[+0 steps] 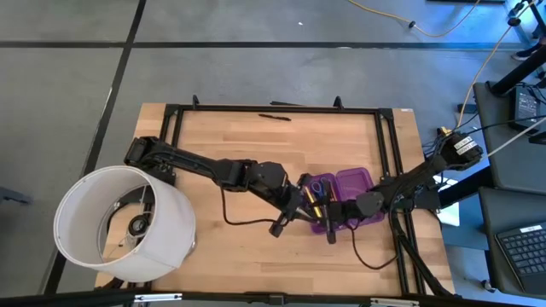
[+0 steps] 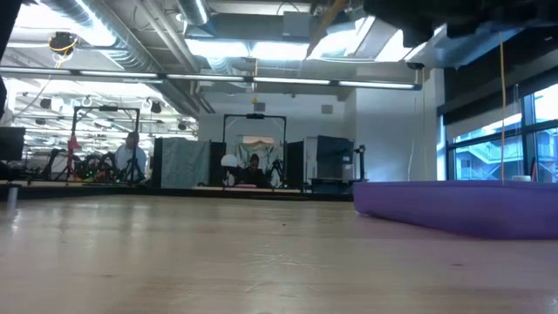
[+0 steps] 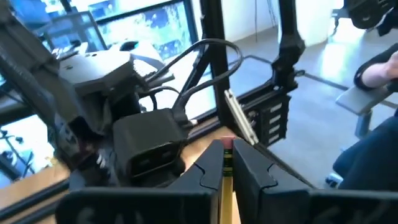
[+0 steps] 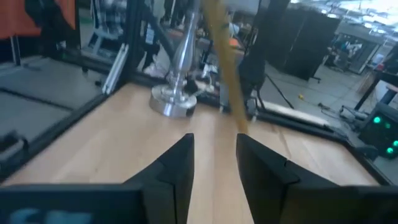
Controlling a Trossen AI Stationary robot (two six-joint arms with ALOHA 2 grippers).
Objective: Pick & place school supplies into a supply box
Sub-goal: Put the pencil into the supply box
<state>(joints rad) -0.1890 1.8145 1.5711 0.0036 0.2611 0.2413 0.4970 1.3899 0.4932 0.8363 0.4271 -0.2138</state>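
Note:
My left gripper [image 1: 303,203] [image 3: 225,163] is shut on a yellow pencil [image 3: 225,163], which hangs upright over the near left end of the purple supply box [image 1: 345,194] [image 2: 453,208]. In the low view the pencil [image 2: 501,113] shows at the top, well above the box's rim. Blue-handled scissors [image 1: 317,185] lie in the box. My right gripper [image 1: 328,220] [image 4: 212,146] stands open and level high above the box with nothing between its fingers. The pencil's lower end [image 4: 239,121] hangs just ahead of it. My left gripper pinches the pencil just below its eraser end [image 3: 226,149] between its two fingers. The fingers come nearly level from the table's left and lie across the pencil. The pencil hangs upright below them, eraser up, lifted clear of the table.
A large white lampshade [image 1: 124,223] on a metal base [image 4: 174,99] fills the near left corner. A black pen [image 1: 275,116] lies by the far edge, along a black frame [image 1: 256,108]. People show in the room beyond [image 2: 131,157].

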